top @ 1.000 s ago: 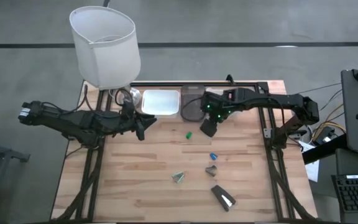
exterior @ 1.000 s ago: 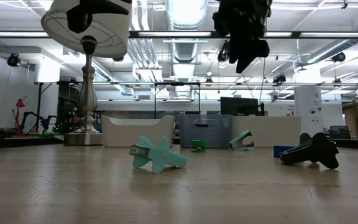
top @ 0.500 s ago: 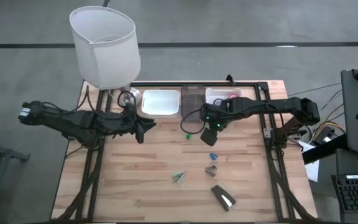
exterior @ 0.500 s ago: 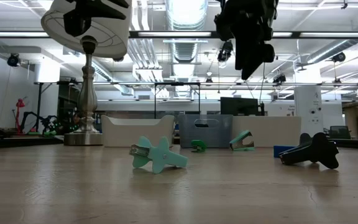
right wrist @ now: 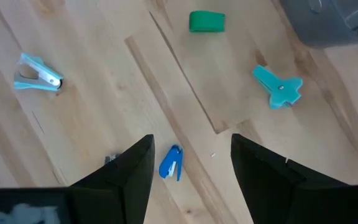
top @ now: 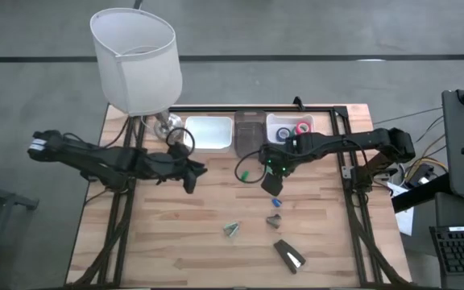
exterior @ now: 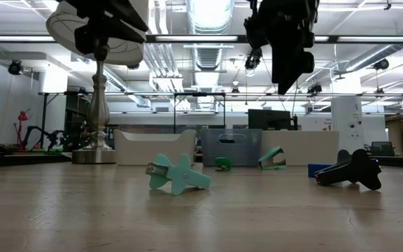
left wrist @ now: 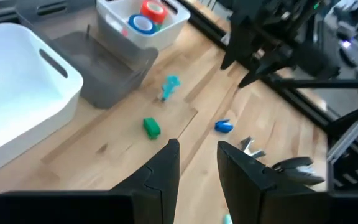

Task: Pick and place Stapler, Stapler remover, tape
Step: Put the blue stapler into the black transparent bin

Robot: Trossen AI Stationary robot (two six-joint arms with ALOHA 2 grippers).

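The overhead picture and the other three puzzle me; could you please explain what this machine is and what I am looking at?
It is a robot with two dark arms at a wooden table, each ending in a two-finger pincer. One picture looks straight down on everything. One sits at table-top height and looks across into the room. The last two come from cameras on the wrists, looking past each arm's own fingers.

From above, the left pincer and the right pincer both hang over the middle of the table, open and holding nothing. On the table lie a black stapler, a teal remover, another remover and small green and blue bits. At the far edge stand a lamp and some bins; tape rolls lie in a small white one.
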